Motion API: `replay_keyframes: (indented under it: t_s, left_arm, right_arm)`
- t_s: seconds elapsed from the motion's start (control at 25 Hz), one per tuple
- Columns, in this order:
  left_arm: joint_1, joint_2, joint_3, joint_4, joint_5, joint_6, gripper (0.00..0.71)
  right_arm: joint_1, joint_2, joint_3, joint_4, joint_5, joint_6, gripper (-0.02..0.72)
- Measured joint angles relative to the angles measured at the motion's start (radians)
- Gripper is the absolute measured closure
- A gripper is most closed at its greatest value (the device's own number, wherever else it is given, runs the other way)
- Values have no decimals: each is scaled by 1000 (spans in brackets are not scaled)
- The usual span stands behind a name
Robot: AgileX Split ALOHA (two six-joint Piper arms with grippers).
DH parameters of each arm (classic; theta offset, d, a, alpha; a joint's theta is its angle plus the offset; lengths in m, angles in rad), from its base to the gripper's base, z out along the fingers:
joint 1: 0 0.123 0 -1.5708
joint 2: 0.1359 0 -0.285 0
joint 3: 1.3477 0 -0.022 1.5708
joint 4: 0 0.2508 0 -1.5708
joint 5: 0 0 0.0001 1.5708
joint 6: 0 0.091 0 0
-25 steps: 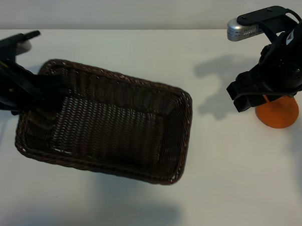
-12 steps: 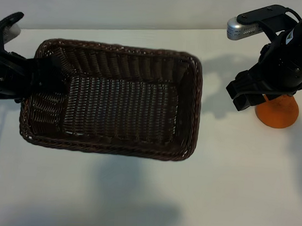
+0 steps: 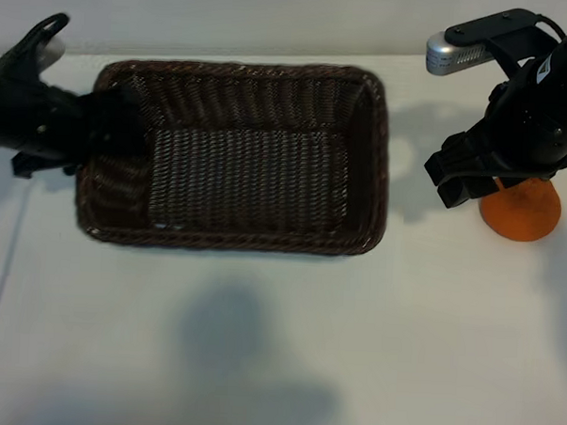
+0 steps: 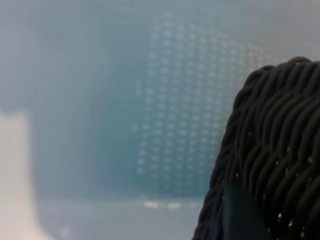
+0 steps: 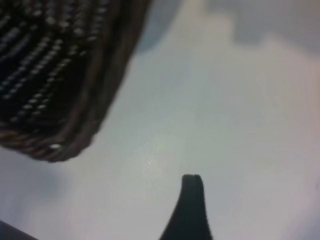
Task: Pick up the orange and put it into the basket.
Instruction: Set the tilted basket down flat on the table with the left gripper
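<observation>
Orange (image 3: 521,213) sat on the table (image 3: 258,362) at far right, outside the basket (image 3: 235,239) and well apart from it, partly hidden behind the right arm. Going left to right: left gripper (image 3: 97,134) was at the basket's left short wall, jaws part-closed on the wicker there; the left wrist view showed the braided rim (image 4: 280,150) right up against the camera. Basket was held up off the table, long sides square to the view, nothing inside it. A shadow fell on the table in front. Right gripper (image 3: 454,187) hung just left of the orange, pointing steeply down, jaws wide and holding nothing; the right wrist view showed one fingertip (image 5: 192,200) over bare table, with the basket corner (image 5: 60,145) nearby.
</observation>
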Motion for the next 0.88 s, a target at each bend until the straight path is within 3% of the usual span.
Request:
replay_keyframes:
  t_s: [0.36, 0.88]
  left_arm:
    - [-122, 174, -160, -11, -14, -45, 375]
    - [-147, 280, -167, -24, -56, -93, 375]
  right_arm:
    - [0, 0, 0, 0, 0, 0, 108]
    - [0, 0, 0, -3, -2, 0, 108]
